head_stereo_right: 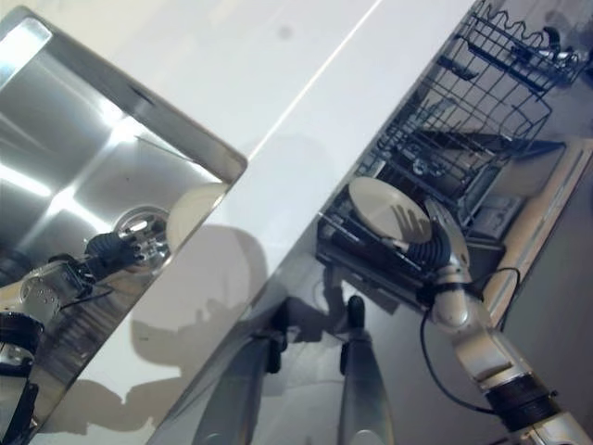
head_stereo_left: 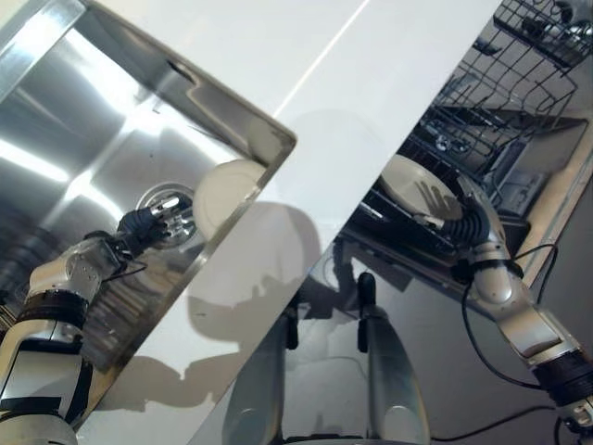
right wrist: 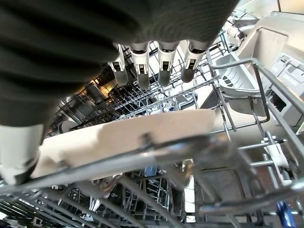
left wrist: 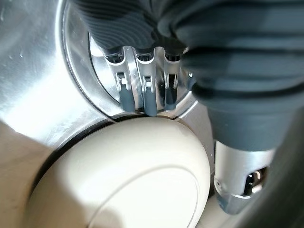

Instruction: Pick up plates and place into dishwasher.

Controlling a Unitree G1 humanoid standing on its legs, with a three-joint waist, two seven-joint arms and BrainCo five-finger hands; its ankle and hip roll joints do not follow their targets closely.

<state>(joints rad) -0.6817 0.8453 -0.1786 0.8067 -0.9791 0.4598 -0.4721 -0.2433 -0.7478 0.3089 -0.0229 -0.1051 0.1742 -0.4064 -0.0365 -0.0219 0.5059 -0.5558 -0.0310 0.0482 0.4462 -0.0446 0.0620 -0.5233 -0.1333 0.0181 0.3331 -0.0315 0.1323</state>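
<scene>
A cream plate (head_stereo_left: pixel 227 190) leans on edge in the steel sink (head_stereo_left: pixel 93 111), against its right wall by the drain (head_stereo_left: pixel 159 200). My left hand (head_stereo_left: pixel 153 224) is down in the sink beside it. In the left wrist view its straight fingers (left wrist: pixel 147 95) touch the plate's (left wrist: pixel 133 175) rim, with the thumb off to one side. A second cream plate (head_stereo_left: pixel 417 190) stands in the dishwasher's lower rack (head_stereo_left: pixel 408 236). My right hand (head_stereo_left: pixel 454 218) is right behind it. In the right wrist view its fingers (right wrist: pixel 161 71) are straight, just off this plate's (right wrist: pixel 128 137) edge.
A white countertop (head_stereo_left: pixel 324 139) runs between the sink and the dishwasher. The open dishwasher has black wire racks (head_stereo_left: pixel 500 102), and an upper basket (head_stereo_left: pixel 556 28) at the far right holds some items. Rack tines stand close around the right hand.
</scene>
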